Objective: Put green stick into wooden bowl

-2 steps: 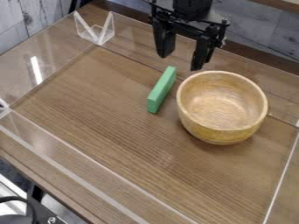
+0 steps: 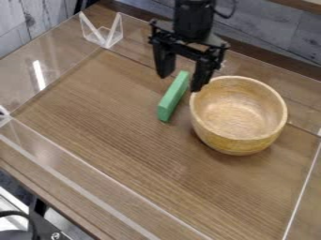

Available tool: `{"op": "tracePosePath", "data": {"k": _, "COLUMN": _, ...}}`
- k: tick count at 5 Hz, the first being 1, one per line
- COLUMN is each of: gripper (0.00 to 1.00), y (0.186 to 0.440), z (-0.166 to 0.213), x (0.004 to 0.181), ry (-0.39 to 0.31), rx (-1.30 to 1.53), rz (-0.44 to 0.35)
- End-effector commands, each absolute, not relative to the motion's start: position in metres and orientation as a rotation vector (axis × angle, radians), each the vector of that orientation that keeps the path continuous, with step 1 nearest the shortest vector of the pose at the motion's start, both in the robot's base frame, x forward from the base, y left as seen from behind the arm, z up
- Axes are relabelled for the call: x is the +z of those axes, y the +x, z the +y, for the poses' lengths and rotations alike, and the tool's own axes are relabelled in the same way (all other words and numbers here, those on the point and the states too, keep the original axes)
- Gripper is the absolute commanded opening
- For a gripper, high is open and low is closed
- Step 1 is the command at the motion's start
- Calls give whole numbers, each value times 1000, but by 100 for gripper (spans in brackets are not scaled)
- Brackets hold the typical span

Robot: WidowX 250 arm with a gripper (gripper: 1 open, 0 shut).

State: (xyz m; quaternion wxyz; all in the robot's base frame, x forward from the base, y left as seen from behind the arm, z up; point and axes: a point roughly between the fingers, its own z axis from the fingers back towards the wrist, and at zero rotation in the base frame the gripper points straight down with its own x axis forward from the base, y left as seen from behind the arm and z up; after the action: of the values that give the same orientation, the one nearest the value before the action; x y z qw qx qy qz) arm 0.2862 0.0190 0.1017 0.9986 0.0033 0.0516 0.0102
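A round, light-tan wooden bowl (image 2: 238, 114) with a thick, smooth rim sits on a brown wood-grain desk (image 2: 107, 141), its interior pale and its grain faint at this scale. Just beside the bowl, on the side toward the pale wire-like object (image 2: 103, 32), lies the green stick (image 2: 174, 97), a slim, straight-edged bar of solid bright green with plain faces. Beyond the bowl's near rim, a black robotic pincer (image 2: 190, 68) hangs above the stick's far end, its two sides spread apart. No writing can be read on bowl, stick or pincer.
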Motion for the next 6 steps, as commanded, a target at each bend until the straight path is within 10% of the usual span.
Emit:
{"op": "tracePosePath", "data": {"k": 1, "gripper": 100, "y": 289, "z": 33, "x": 105, "ry": 21, "rx": 3, "rz": 40}}
{"op": "tracePosePath", "data": {"k": 6, "gripper": 100, "y": 288, "z": 49, "x": 63, "ry": 38, "rx": 52, "rz": -42}}
